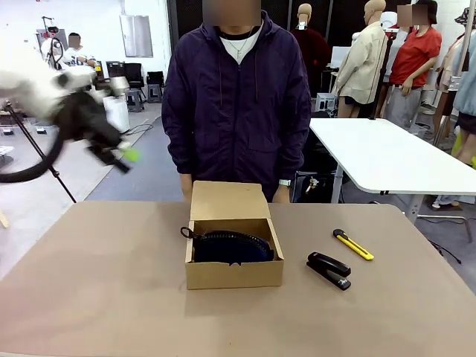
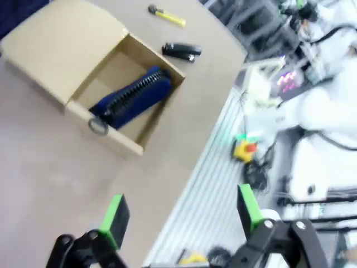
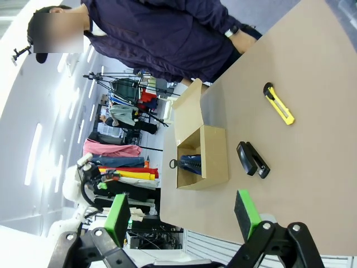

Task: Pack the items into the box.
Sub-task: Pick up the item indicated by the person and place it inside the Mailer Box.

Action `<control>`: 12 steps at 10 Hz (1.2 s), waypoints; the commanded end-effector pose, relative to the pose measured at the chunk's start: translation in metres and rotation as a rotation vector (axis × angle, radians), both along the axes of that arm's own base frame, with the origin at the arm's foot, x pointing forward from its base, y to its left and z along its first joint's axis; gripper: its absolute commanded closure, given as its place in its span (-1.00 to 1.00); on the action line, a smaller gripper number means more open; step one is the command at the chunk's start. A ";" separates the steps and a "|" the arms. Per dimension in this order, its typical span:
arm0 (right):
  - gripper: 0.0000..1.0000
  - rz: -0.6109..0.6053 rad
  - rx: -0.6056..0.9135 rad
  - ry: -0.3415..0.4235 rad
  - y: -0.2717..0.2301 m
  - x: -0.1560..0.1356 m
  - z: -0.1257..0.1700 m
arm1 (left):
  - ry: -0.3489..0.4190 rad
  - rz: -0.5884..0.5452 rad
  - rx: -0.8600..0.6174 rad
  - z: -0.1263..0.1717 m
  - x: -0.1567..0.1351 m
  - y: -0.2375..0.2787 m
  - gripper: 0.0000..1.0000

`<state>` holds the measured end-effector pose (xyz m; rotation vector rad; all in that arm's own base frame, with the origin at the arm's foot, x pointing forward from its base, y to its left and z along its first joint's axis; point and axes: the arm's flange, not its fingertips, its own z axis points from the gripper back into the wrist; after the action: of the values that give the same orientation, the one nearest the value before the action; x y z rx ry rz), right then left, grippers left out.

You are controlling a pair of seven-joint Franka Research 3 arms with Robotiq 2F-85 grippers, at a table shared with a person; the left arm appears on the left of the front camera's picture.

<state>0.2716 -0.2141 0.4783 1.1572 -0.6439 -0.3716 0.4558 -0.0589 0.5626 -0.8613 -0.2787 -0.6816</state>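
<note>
The brown cardboard box (image 1: 233,275) stands open mid-table with its lid flap (image 1: 229,200) raised at the back. Inside lies the dark navy zip pouch (image 1: 231,247), its loop over the left wall. To the right of the box on the table rest the black stapler (image 1: 329,270) and the yellow-and-black utility knife (image 1: 352,244). My left gripper (image 1: 119,152) hangs blurred in the air at far left, well off the table; its own view has green pads (image 2: 115,215) spread wide, open and empty, below the box (image 2: 75,106), pouch (image 2: 133,96), stapler (image 2: 181,51) and knife (image 2: 167,16). My right gripper (image 3: 184,215) is open and empty, far from the box (image 3: 215,156).
A person in a dark purple jacket (image 1: 238,97) stands at the far edge behind the box, hands low behind the lid. A white table (image 1: 387,152) stands beyond at right. Bare tabletop (image 1: 97,297) lies left and in front of the box.
</note>
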 end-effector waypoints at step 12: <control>-1.00 -0.005 0.013 -0.037 0.001 0.002 0.002 | -0.026 0.423 -0.468 -0.053 -0.112 0.176 -1.00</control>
<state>0.2716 -0.2142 0.4786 1.1567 -0.6441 -0.3714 0.3463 0.1117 0.5078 -1.1856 -0.6602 -0.2251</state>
